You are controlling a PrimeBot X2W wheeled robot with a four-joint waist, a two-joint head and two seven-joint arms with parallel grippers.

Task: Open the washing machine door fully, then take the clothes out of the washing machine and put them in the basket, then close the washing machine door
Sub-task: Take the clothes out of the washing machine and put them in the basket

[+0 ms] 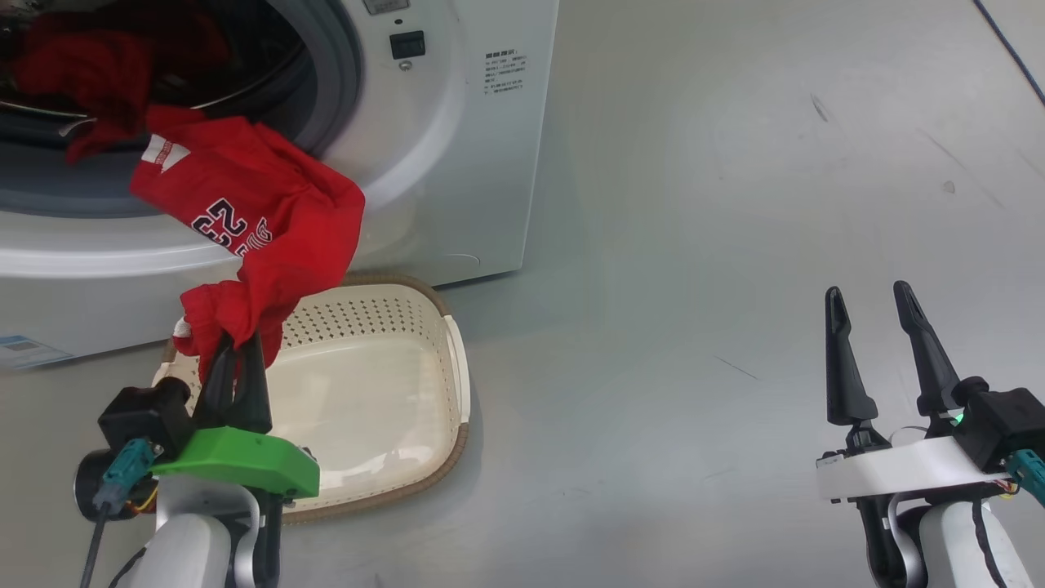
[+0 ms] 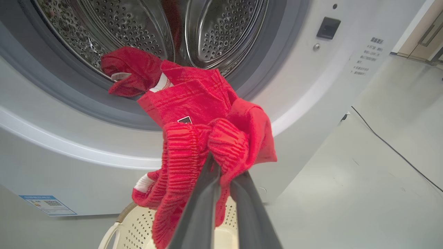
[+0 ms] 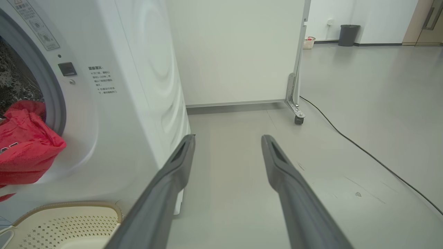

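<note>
Now the left gripper (image 1: pixel 237 343) is clenched on a bunched red cuff of the clothes (image 1: pixel 253 212), which hang just above the cream basket (image 1: pixel 459 359).
The soft ribbed knit stretches up over the washing machine (image 1: pixel 465 163)'s grey rubber gasket (image 2: pixel 271 38) into the perforated steel drum (image 2: pixel 221 31). It could snag there or slide from that thin pinch. The right gripper (image 1: pixel 867 292) idles, jaws spread.

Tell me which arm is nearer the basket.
Left. The left arm, jaws shut on the clothes, hangs above the left end of the basket; the right arm, jaws open, stands well off to its right above the floor.
</note>
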